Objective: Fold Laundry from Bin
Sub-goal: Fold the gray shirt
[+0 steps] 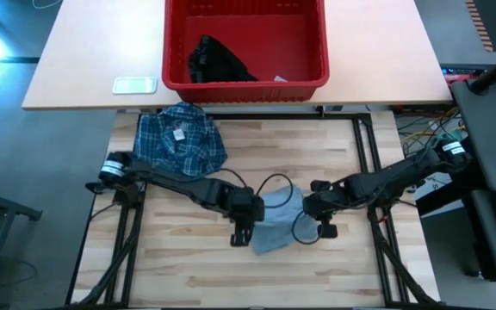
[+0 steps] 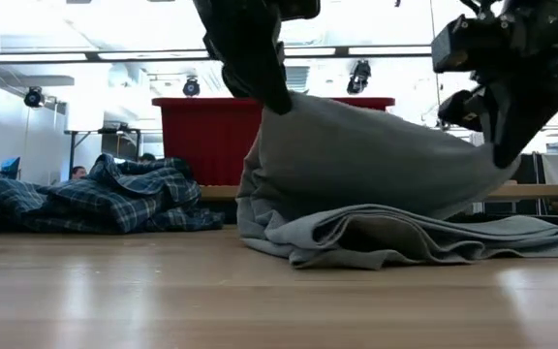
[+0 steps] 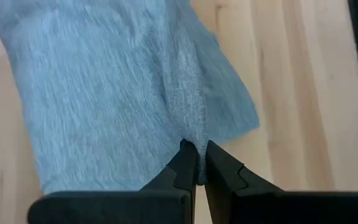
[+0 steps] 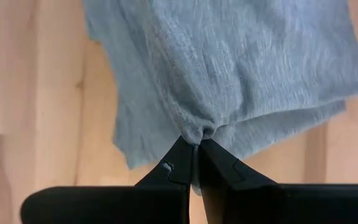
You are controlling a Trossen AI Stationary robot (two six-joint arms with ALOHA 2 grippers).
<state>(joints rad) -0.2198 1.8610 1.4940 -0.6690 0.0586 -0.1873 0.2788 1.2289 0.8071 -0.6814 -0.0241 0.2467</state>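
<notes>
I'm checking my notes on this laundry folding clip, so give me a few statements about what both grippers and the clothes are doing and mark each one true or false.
1. Both grippers are pinching the grey T-shirt. True: the left gripper and right gripper are each shut on a fold of it.
2. The plaid shirt is inside the red bin. False: it lies bunched on the table, in front of the bin.
3. A black garment lies in the bin. True.
4. The T-shirt lies completely flat. False: in the low view its upper part is lifted, while the rest lies on the table.
</notes>
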